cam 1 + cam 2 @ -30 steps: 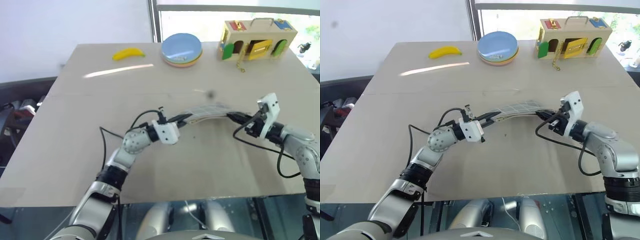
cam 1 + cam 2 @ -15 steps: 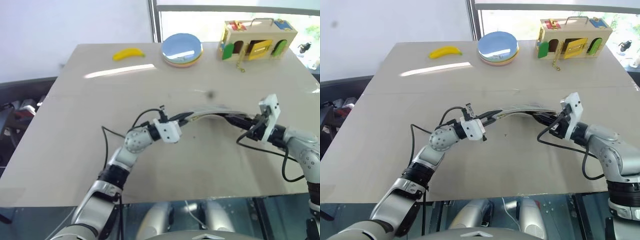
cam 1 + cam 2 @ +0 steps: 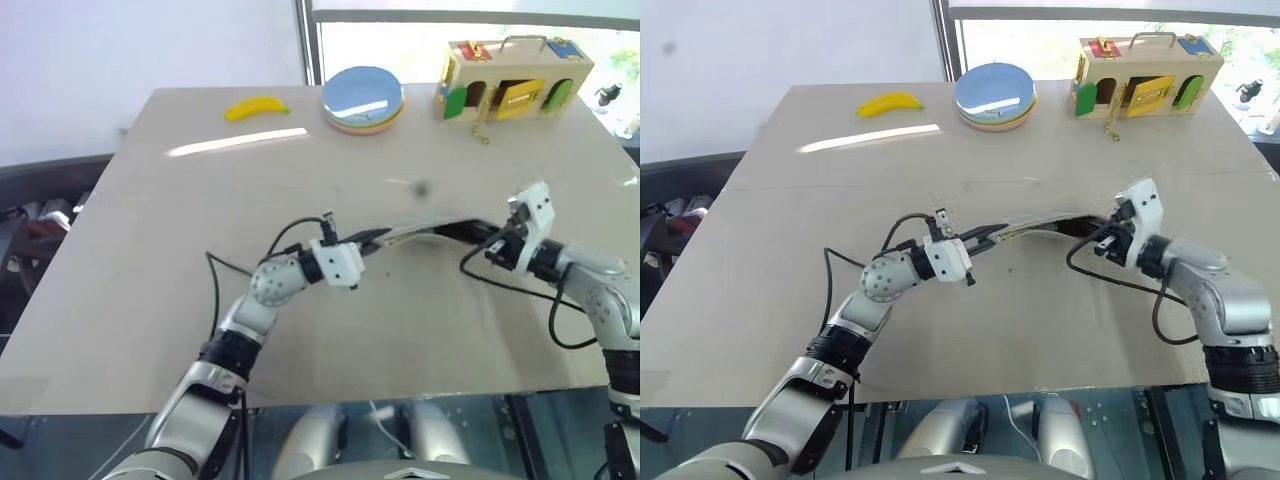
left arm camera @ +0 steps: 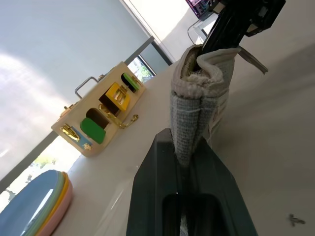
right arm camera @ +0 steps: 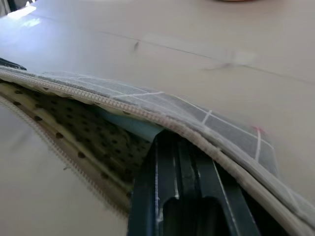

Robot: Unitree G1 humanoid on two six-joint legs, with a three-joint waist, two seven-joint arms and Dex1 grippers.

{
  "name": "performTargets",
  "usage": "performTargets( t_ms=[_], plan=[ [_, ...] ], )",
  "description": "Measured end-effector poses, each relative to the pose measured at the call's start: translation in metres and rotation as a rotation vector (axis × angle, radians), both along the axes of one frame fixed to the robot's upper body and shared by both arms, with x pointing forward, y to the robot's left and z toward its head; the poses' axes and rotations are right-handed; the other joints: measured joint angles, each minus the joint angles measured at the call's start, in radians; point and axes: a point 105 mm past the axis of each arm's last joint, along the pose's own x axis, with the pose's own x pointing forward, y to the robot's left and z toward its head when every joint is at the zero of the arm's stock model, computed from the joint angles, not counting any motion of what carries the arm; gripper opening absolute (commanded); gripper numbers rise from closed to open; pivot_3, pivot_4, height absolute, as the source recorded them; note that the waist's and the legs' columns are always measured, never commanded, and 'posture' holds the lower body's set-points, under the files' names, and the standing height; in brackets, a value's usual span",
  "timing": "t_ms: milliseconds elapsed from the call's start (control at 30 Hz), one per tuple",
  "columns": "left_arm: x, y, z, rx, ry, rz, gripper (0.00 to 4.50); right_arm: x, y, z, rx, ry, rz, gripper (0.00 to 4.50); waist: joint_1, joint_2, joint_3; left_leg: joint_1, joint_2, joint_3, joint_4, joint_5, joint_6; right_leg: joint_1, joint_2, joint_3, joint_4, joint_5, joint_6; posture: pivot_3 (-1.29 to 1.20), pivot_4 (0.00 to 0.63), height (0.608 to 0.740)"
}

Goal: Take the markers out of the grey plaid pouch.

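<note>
Pinched tight on one end of the soft grey plaid fabric pouch [image 3: 420, 234], the left gripper [image 3: 372, 240] holds it up off the pale wooden table [image 3: 200, 280], while the right gripper [image 3: 470, 233] reaches into the pouch's other, unzipped end; how far its fingers are parted cannot be told. No lettering or brand can be read anywhere. The pouch hangs stretched between both grippers, grey with thin pale grid lines, a cream zipper edge and a dark-dotted beige lining gaping open; something light blue shows inside, but no marker can be made out. Along the far edge sit a yellow banana [image 3: 257, 107], a stack of pastel plates [image 3: 363, 98] and a wooden latch-door toy box [image 3: 515, 79], well apart from the pouch, with bare tabletop on every side of it.
</note>
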Motion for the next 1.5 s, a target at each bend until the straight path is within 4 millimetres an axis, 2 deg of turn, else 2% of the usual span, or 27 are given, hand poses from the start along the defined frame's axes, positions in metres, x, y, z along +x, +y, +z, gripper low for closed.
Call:
performTargets(
  t_ms=[167,200,233,467,733,933,1167,1400,1433,1467,1500],
  plan=[
    [-0.009,-0.002,-0.008,-0.002,0.110,-0.051,0.00,-0.001,0.011,-0.007,-0.236,-0.050,0.124,3.48,-0.002,0.000,0.000,0.000,0.000,0.000,0.000,0.000,0.000,0.000,0.000,-0.001,0.000,0.000,0.000,0.00,0.150,0.740],
    [-0.011,-0.003,-0.010,-0.010,0.149,-0.062,0.00,-0.002,0.014,-0.009,-0.292,-0.058,0.161,4.07,-0.002,0.000,0.000,0.000,0.000,0.000,0.000,0.000,0.000,0.000,0.000,-0.001,0.000,0.000,0.000,0.00,0.150,0.740],
    [-0.013,-0.003,-0.011,-0.017,0.185,-0.073,0.00,-0.003,0.017,-0.009,-0.326,-0.068,0.191,4.45,-0.003,0.000,0.000,0.000,0.000,0.000,0.000,0.000,0.000,0.000,0.000,-0.001,0.000,0.000,0.000,0.00,0.150,0.740],
    [-0.023,-0.006,-0.009,-0.087,0.390,-0.133,0.00,-0.009,0.026,-0.004,-0.461,-0.092,0.307,4.49,-0.003,0.000,0.000,0.000,0.000,-0.001,0.000,0.000,0.000,0.000,0.000,0.000,0.000,0.000,0.000,0.00,0.150,0.740],
    [-0.028,-0.007,0.013,-0.220,0.617,-0.191,0.00,-0.030,0.027,0.032,-0.568,-0.065,0.392,4.49,0.001,0.000,0.000,-0.001,0.000,-0.002,0.001,0.000,0.000,0.000,0.000,0.000,-0.001,0.000,0.000,0.00,0.150,0.740],
    [-0.039,-0.008,0.013,-0.280,0.846,-0.265,0.00,-0.043,0.033,0.042,-0.609,-0.033,0.440,4.49,0.000,0.000,0.000,-0.001,0.001,-0.002,0.001,0.000,0.000,0.000,0.000,0.000,-0.001,0.000,0.000,0.00,0.150,0.740],
    [-0.044,-0.004,0.002,-0.318,1.008,-0.293,0.00,-0.048,0.044,0.017,-0.671,0.033,0.519,4.49,0.002,0.000,0.000,-0.001,0.000,-0.002,0.001,0.000,0.000,0.000,0.000,0.000,-0.001,0.000,0.000,0.00,0.150,0.740],
    [-0.043,-0.006,-0.014,-0.347,1.084,-0.280,0.00,-0.030,0.049,-0.020,-0.753,0.045,0.571,4.49,0.000,0.000,0.000,0.000,0.001,-0.002,0.001,0.000,0.000,0.000,0.000,0.000,-0.001,0.000,0.000,0.00,0.150,0.740],
    [-0.042,-0.006,-0.015,-0.346,1.085,-0.278,0.00,-0.027,0.048,-0.023,-0.767,0.039,0.576,4.25,0.000,0.000,0.000,0.000,0.001,-0.001,0.001,0.000,0.000,0.001,0.000,0.000,-0.001,0.000,0.000,0.00,0.150,0.740],
    [-0.042,-0.007,-0.015,-0.350,1.083,-0.280,0.00,-0.021,0.048,-0.028,-0.788,0.028,0.579,3.36,-0.001,-0.001,0.000,0.000,0.001,-0.001,0.001,0.000,0.000,0.001,0.000,0.000,-0.001,0.000,0.000,0.00,0.150,0.740],
    [-0.042,-0.008,-0.015,-0.351,1.083,-0.280,0.00,-0.021,0.048,-0.028,-0.789,0.028,0.580,3.28,-0.001,-0.001,0.000,0.000,0.001,-0.001,0.001,0.000,0.000,0.001,0.000,0.000,-0.001,0.000,0.000,0.00,0.150,0.740]
  ],
)
